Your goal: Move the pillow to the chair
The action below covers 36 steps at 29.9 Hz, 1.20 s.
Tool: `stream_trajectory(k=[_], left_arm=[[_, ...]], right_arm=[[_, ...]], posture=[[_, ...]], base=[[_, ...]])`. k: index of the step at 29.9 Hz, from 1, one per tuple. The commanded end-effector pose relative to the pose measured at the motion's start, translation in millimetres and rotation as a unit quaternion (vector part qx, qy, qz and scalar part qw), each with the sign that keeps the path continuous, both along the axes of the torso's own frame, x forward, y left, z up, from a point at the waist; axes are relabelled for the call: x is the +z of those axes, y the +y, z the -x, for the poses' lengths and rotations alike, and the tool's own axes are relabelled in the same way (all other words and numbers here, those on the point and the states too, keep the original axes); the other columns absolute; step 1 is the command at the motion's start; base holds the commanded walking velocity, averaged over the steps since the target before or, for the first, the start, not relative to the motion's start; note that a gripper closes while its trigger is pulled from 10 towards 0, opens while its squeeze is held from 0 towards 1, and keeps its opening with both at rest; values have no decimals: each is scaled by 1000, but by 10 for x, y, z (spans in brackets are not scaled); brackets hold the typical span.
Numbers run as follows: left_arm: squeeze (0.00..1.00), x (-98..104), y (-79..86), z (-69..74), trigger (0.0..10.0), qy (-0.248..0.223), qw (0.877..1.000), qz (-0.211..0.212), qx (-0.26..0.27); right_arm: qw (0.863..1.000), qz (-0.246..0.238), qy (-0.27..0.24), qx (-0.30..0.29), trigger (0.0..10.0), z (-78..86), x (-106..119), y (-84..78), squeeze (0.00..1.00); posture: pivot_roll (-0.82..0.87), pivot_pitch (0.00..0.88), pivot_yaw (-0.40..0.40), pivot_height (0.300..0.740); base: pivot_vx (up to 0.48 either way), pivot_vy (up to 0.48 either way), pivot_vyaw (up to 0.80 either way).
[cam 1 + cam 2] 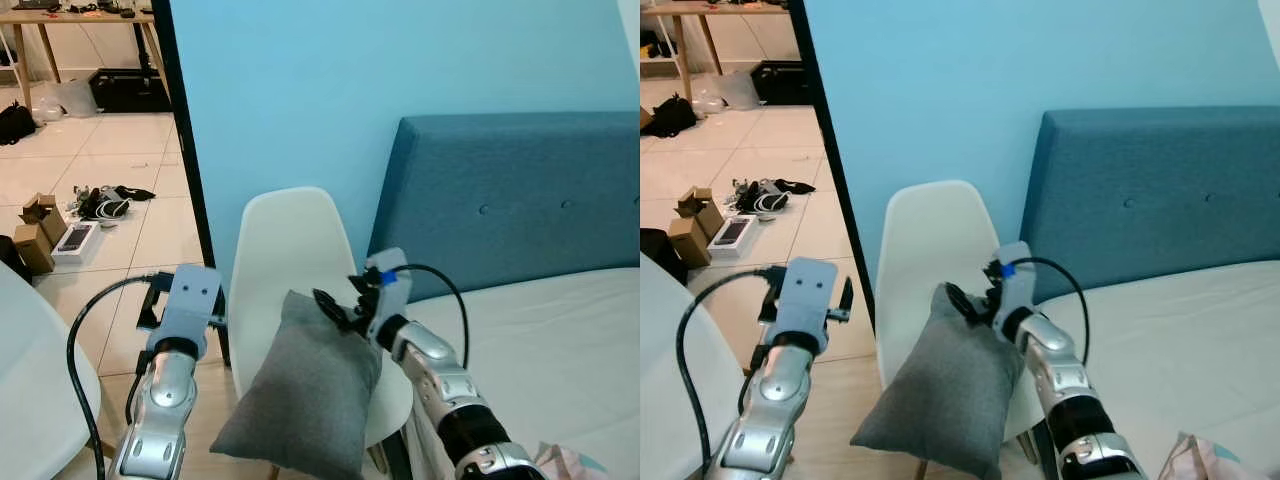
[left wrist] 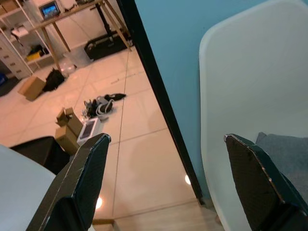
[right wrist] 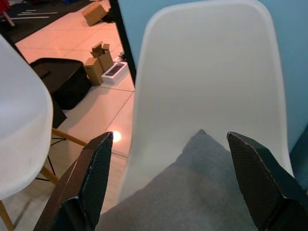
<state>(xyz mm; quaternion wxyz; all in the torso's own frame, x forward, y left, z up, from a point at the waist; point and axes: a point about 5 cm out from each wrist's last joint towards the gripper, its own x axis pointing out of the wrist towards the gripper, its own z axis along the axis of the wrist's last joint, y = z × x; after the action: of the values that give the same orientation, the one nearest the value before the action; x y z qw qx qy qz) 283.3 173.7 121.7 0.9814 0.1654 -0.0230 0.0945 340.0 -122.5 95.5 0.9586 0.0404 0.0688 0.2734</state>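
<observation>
At the top corner of the gray pillow (image 1: 310, 395), the right end effector (image 1: 338, 312) is sitting with its two black fingers spread wide apart, as the right wrist view is showing, so it is not pinching anything. Its fingers are close to the cloth, maybe just touching it, but I cannot tell for sure. Going outward from there, the pillow is leaning on the white chair (image 1: 290, 250), with its top resting against the chair back and its bottom edge hanging a little past the front of the seat. Over on the other side, the left end effector (image 2: 163, 185) is hovering beside the chair, and its fingers are spread apart too, holding nothing. Behind the chair, a light blue wall (image 1: 400, 60) is standing, and next to the chair a bed (image 1: 560, 340) with a blue headboard (image 1: 520, 195) is showing. On the tiled floor (image 1: 90, 160) farther off, some small boxes (image 1: 40, 225) are lying about. I think the job is nearly done, because the pillow is looking like it is already on the chair and let go. The next move is probably to pull the right arm back gently without dragging the pillow, and to watch that it is not sliding off the front.
</observation>
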Motion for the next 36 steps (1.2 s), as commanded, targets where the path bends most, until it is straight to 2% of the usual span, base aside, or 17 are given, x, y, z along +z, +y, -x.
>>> stream_trajectory(k=[1,4,7,21,36], left_arm=[[0,-99,5,34,10000,22,1000,17,5],[0,-162,-1,64,10000,32,999,25,6],[0,-192,-4,79,10000,39,999,21,5],[0,-196,-14,55,10000,38,999,20,2],[0,-166,-26,33,10000,31,999,21,0]], right_arm=[[1000,6,6,-2,10000,21,-53,4,0],[999,38,29,-18,10000,44,-175,-16,0],[999,34,29,-20,10000,54,-184,-11,0],[997,20,3,-72,10000,-59,-19,-196,0],[997,18,-6,-72,10000,-75,27,-179,0]], posture=[[-171,28,-40,740],[-172,32,-41,740],[-172,36,-39,740],[-185,41,-30,740],[-186,39,-31,740]], base=[[0,0,0],[-394,0,0],[-472,0,0],[-480,0,0],[-480,0,0]])
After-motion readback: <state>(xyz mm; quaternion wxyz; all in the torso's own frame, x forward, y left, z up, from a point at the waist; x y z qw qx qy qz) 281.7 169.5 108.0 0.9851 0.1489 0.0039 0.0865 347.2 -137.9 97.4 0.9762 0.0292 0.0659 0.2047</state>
